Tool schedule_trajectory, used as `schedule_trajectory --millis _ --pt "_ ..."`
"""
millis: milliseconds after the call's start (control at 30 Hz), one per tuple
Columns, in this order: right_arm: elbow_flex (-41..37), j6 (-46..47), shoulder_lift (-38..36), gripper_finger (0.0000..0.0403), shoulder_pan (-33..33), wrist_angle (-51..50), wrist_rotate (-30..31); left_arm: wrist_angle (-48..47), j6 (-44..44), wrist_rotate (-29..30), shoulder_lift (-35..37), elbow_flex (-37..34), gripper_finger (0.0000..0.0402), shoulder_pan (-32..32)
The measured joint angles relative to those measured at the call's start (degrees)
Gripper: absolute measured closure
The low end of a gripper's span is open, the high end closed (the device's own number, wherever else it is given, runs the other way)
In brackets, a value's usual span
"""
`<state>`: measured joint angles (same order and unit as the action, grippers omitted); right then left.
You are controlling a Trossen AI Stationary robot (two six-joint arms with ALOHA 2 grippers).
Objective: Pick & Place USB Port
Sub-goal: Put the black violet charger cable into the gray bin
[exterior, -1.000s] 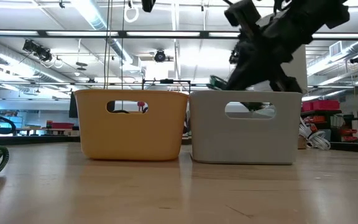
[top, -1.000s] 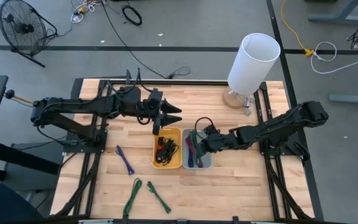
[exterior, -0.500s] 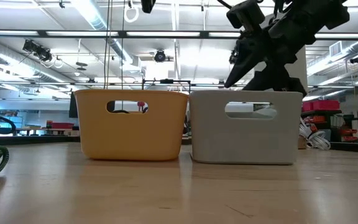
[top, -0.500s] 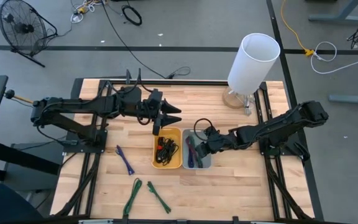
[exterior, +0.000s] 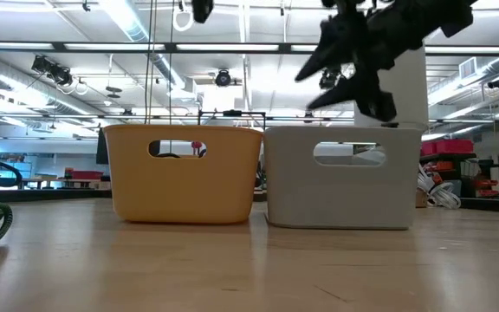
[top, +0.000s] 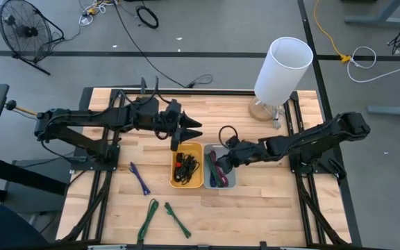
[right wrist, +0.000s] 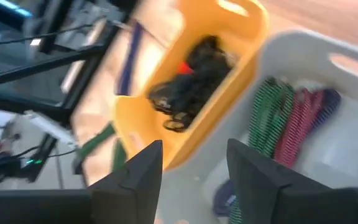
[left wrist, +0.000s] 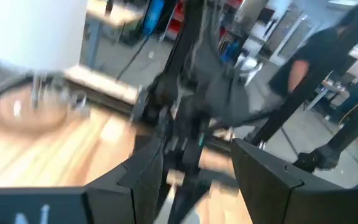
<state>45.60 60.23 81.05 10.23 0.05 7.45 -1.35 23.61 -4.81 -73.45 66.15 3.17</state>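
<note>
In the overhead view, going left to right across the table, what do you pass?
Purple cable → green cables → yellow plastic bin → grey plastic bin → tall white cylinder lamp.

A robotics lab: a wooden surface [top: 255, 201] on bare concrete, a floor fan [top: 21, 29] and loose cables [top: 367, 55] around it.

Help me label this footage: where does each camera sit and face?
High: overhead, facing down; both arms, yellow bin, grey bin.
Low: table height, facing level; both bins, right hand above.
Left wrist: looks past left hand at the right arm.
Right wrist: open right hand over both bins.
Shared: the bins.
</note>
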Motion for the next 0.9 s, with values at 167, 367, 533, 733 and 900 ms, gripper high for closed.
schedule_trajectory --millis 167,367,533,733,900 --pt "0.0 -4.84 -5.03 0.0237 -1.89 0.36 -2.07 -12.25 8.62 0.26 2.53 -0.07 0.0205 -0.85" --pt "0.04 -11.45 -11.39 0.025 -3.84 -2.67 -2.24 -33.61 23.98 2.6 5.65 -0.02 0.0205 -3.79" --pt "0.02 -15.76 -15.73 0.0258 -5.13 -5.78 -2.58 -50.21 39.27 9.32 6.58 0.07 0.0205 -9.54" --pt "0.02 -21.46 -20.47 0.0264 -5.32 -8.01 -2.66 -62.82 62.35 15.19 6.38 -0.04 0.0205 -17.85" --pt "0.02 -25.19 -23.8 0.0264 -5.97 -8.11 -5.04 -63.99 78.62 19.92 6.34 -0.04 0.0205 -23.0"
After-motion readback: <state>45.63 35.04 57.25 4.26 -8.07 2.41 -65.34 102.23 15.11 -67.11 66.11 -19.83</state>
